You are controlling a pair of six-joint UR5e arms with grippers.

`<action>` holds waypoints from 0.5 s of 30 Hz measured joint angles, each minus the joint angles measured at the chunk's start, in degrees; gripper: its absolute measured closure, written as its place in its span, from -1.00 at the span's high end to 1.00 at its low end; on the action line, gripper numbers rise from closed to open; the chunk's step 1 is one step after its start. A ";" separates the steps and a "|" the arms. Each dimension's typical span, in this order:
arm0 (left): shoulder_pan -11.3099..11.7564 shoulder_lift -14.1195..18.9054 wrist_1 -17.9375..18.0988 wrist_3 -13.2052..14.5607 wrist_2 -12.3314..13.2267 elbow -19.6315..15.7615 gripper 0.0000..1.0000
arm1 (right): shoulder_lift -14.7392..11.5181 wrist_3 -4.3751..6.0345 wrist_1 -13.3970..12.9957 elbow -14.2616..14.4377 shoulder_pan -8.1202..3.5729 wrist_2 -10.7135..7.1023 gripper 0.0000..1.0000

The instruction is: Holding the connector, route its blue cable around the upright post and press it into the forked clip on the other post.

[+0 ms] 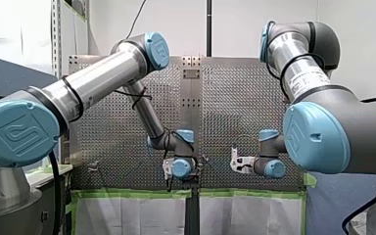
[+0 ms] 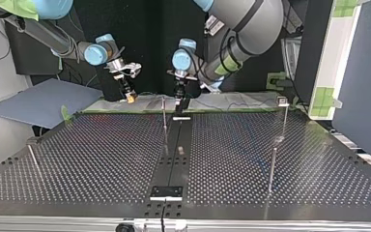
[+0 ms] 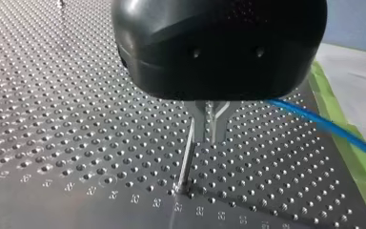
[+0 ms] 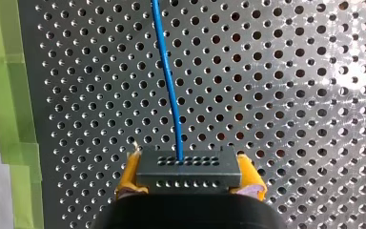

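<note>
In the right wrist view my right gripper (image 4: 189, 164) has its yellow pads shut on a dark multi-hole connector (image 4: 189, 172). The blue cable (image 4: 169, 81) leaves the connector and runs ahead over the perforated table. In the top view that gripper (image 2: 131, 98) hangs at the far edge. My left gripper (image 2: 179, 107) hovers beside a thin upright post (image 2: 164, 118). Seen from the left wrist, its metal fingers (image 3: 208, 137) are shut, just beside the post (image 3: 186, 160). The cable (image 3: 324, 125) emerges from behind the gripper body; whether the fingers hold it is hidden. A post with a clip (image 2: 283, 101) stands at the top view's right.
Another thin post (image 2: 273, 169) stands nearer the top view's front right, and a leaning rod (image 2: 34, 159) at its left. A dark strip with a small block (image 2: 166, 192) runs down the table's middle. Green tape (image 1: 127, 194) lines the table's edge.
</note>
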 joint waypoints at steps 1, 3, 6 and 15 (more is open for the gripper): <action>0.08 -0.02 -0.25 -0.07 0.17 0.20 -0.85 | 0.00 0.00 0.00 0.00 0.00 0.00 -1.00; 0.28 -0.03 -0.77 -0.24 0.65 0.65 -0.85 | 0.00 0.00 0.00 0.00 0.00 0.00 -1.00; 0.54 -0.04 -1.41 -0.50 1.13 1.06 -0.85 | 0.00 0.00 -0.08 0.00 0.00 0.00 -1.00; 1.15 -0.06 -1.79 -0.89 1.55 1.23 -0.85 | 0.00 0.38 -0.54 -0.10 0.00 -0.01 -1.00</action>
